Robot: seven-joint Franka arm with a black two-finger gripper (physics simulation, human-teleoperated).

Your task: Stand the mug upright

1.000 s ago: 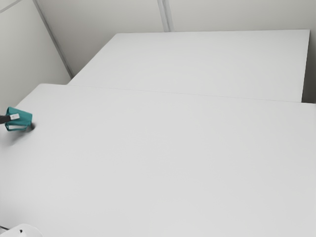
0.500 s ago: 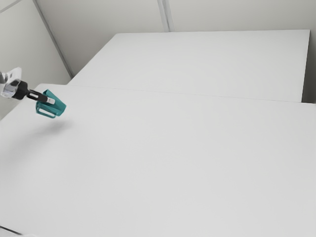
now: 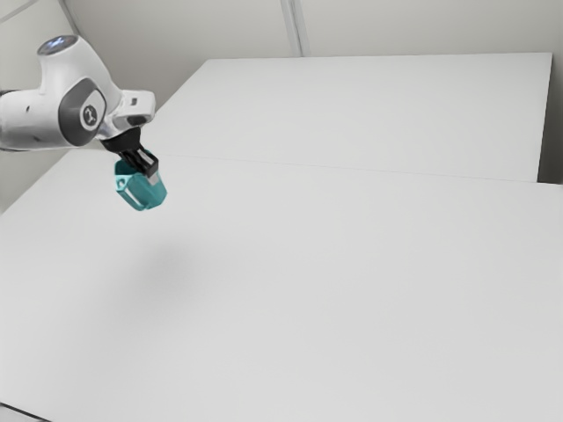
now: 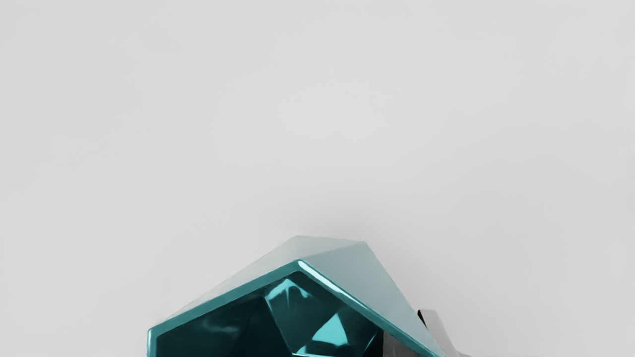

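Note:
In the exterior view my gripper [image 3: 150,172] is at the upper left, shut on the wall of the teal mug [image 3: 141,193]. The faceted mug hangs tilted in the air, its shadow on the white table below it. Its handle side faces the exterior view's lower left. In the wrist view the mug [image 4: 369,285] turns its open mouth toward the camera. There my gripper [image 4: 419,343] pinches the rim, one finger inside the mug and the other outside. The lower part of the mug's mouth is cut off by that view's edge.
A broad white table [image 3: 334,299] stretches beneath the arm, with another white surface [image 3: 369,110] beyond its far edge. Pale walls stand behind. A dark cable [image 3: 25,412] lies at the exterior view's lower left corner.
My hand has carried the mug toward the exterior view's right and higher above the table, and its tilt has changed. More of the arm has come into sight.

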